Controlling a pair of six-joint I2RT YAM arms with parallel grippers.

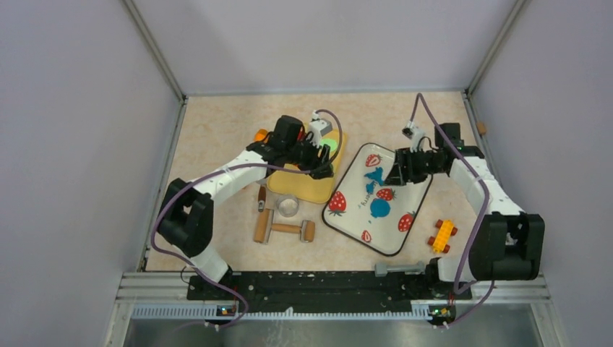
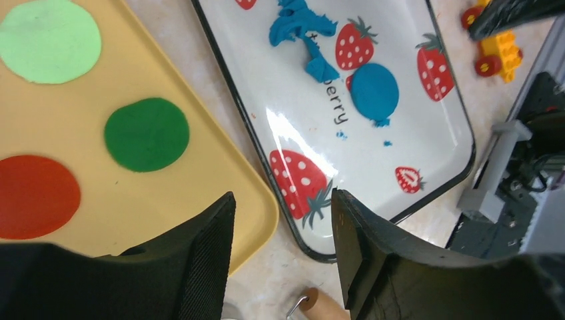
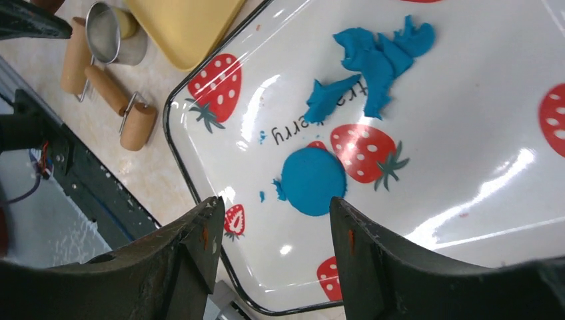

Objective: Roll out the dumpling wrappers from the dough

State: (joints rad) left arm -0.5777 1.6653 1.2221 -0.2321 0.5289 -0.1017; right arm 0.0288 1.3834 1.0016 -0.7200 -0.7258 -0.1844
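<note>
Well left of dough (image 1: 374,176) (blue): roller (image 1: 285,228), cutter (image 1: 288,207).

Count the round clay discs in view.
4: light green, dark green and red on the yellow tray; blue on the strawberry tray. Left arm may hide more.

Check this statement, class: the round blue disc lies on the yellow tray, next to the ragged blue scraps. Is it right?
Not quite. The round blue disc lies on the white strawberry tray, not the yellow tray. The ragged blue scraps do lie next to it. The right wrist view shows this.
</note>
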